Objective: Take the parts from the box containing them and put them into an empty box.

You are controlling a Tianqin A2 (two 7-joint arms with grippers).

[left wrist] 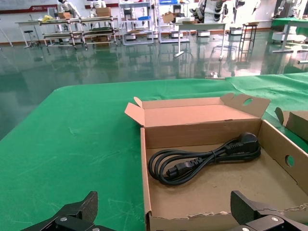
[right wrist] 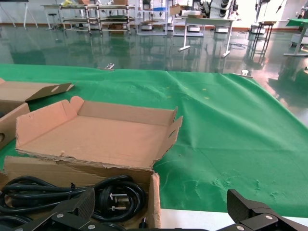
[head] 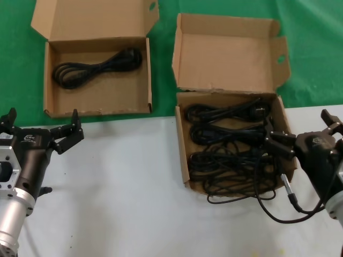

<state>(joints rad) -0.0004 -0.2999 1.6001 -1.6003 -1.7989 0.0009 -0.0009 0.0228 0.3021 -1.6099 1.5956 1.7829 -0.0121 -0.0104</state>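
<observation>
I see a green cloth (head: 316,64) at the back, white tabletop (head: 123,182) in front, lab floor (left wrist: 120,62) beyond. Left gripper (head: 40,134) spread wide before the neat box (head: 144,75) holding one cord (head: 96,67). Right gripper (head: 281,144) wide, over cords (head: 225,155) in the torn box (head: 185,160).

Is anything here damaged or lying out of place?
Yes. The full box has a ragged, torn hinge edge, and one cord loops out over its front wall onto the white table. Both grippers are open.

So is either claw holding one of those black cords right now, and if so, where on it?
No, both are open and empty: the left gripper is near the one-cord box, the right gripper over the full box.
</observation>
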